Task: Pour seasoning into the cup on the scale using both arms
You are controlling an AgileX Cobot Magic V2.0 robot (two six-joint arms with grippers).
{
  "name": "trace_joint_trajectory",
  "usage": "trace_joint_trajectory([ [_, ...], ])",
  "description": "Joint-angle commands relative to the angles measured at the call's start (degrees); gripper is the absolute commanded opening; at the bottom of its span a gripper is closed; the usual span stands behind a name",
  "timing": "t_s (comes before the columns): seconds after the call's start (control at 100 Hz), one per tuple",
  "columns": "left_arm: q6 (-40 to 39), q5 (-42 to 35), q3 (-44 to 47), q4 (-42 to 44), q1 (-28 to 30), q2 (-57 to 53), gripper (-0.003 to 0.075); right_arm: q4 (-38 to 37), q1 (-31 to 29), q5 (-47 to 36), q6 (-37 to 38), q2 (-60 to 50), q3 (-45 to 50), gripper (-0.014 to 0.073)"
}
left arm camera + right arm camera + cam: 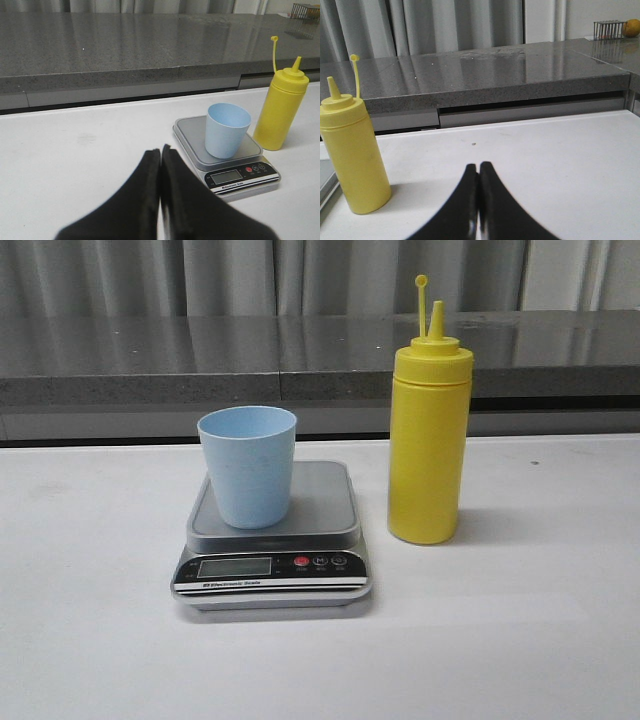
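The light blue cup [247,466] stands upright on the silver platform of the scale [325,502] at the table's middle. The yellow seasoning bottle [428,445] stands upright just right of the scale, nozzle uncapped, cap strap sticking up. Neither arm shows in the front view. In the left wrist view my left gripper [160,150] is shut and empty over the white table, left of the scale [191,133], cup [226,130] and bottle [281,111]. In the right wrist view my right gripper [478,166] is shut and empty, right of the bottle [353,156].
A grey stone ledge [200,360] runs along the table's back edge, with grey curtains behind it. A wire rack [608,29] and a yellow fruit [631,27] sit far off on the ledge in the right wrist view.
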Motion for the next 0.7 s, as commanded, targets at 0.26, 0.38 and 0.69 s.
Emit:
trace_joint_trajectory([
  [0.26,-0.33,-4.33,-0.49,-0.28,0.06,0.87,-0.0020,0.05,-0.23,-4.05,-0.53,-1.36,-0.88,-0.0060],
  [0.38,-0.33,-4.59,1.15,-0.28,0.81,0.87,-0.0020,0.05,-0.23,-4.05,-0.53,-1.36,-0.88,-0.0060],
  [0.69,3.02,-18.20,8.65,-4.81,13.97,0.87,-0.0020,0.05,-0.23,-4.05,-0.53,-1.36,-0.88,-0.0060],
])
